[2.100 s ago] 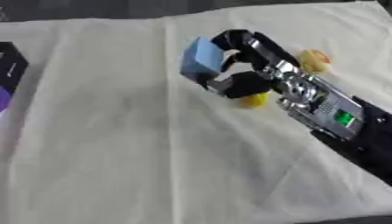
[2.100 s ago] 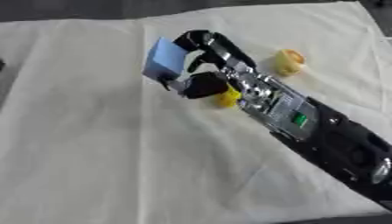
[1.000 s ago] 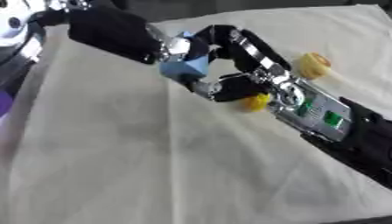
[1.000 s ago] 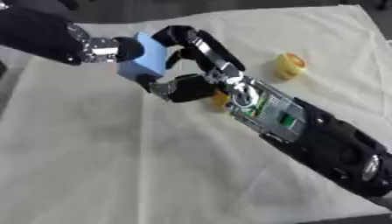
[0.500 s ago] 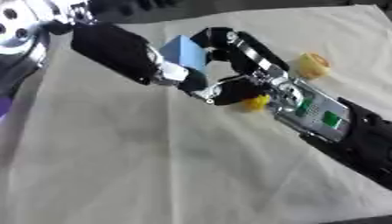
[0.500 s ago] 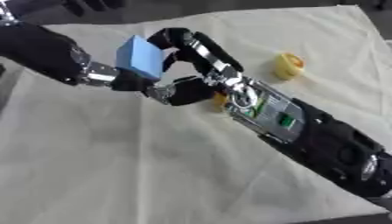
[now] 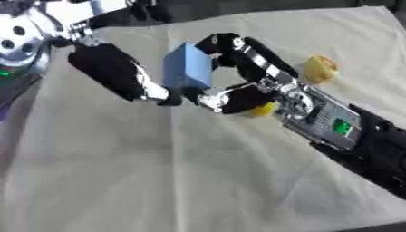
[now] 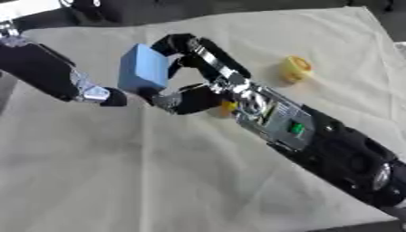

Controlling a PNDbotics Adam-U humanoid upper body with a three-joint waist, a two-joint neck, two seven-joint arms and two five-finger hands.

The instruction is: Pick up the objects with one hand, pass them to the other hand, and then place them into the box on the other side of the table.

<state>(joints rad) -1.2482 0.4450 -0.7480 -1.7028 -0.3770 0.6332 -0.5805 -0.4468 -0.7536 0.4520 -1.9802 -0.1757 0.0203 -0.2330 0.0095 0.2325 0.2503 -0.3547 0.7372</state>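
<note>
Left eye view: the right robot hand (image 7: 246, 74) reaches in from the lower right, fingers and thumb curled round a light blue block (image 7: 188, 66) held above the cream cloth (image 7: 119, 172) on the bench. The left robot hand (image 7: 119, 74) comes from the upper left and meets the block's near left edge; a black finger with a silver tip is in plain view, and the hand is open, not clamping the block. A small yellow thing (image 7: 260, 109) is mostly hidden under the right palm. A yellow round object (image 7: 320, 69) lies far right.

Right eye view: the left arm is cut off at the left edge. No box shows.
</note>
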